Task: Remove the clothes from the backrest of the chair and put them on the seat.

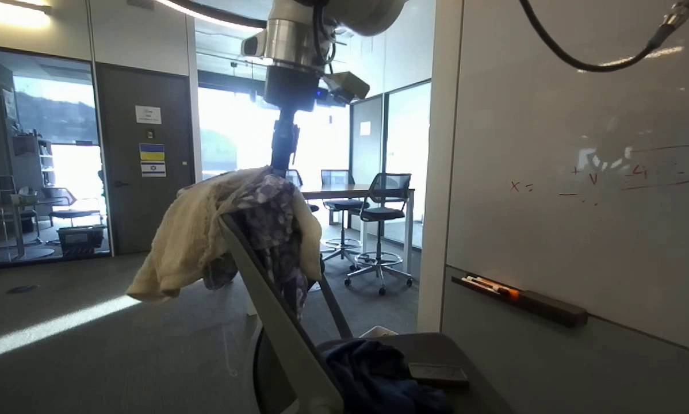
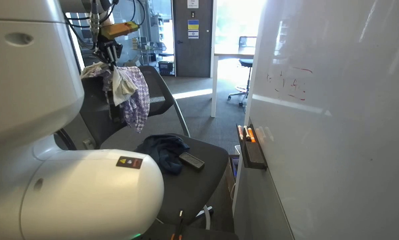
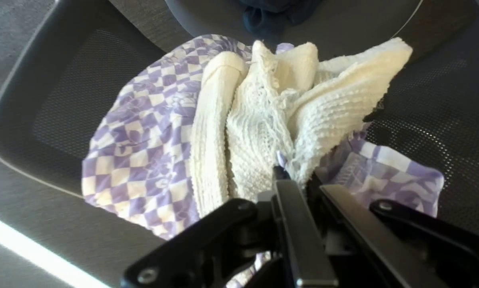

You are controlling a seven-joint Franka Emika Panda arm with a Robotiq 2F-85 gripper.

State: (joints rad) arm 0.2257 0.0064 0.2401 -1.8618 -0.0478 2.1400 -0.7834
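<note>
A cream knit garment [image 1: 186, 247] and a purple checked cloth [image 2: 139, 100] hang over the top of the chair backrest [image 2: 158, 88]. In the wrist view the cream garment [image 3: 255, 132] lies bunched over the checked cloth [image 3: 143, 136]. My gripper [image 3: 297, 180] points down at the top of the backrest, its fingers close together with a gathered fold of cream knit between the tips. It also shows in both exterior views [image 1: 279, 169] [image 2: 112, 66]. A dark blue cloth [image 2: 163, 151] lies crumpled on the chair seat [image 2: 189, 190]. The fingertips are partly hidden by fabric.
A dark eraser-like block [image 2: 192, 161] lies on the seat beside the blue cloth. A whiteboard [image 2: 332, 133] with a marker tray [image 2: 254, 153] stands alongside the chair. A table and stools [image 1: 382, 198] are farther back.
</note>
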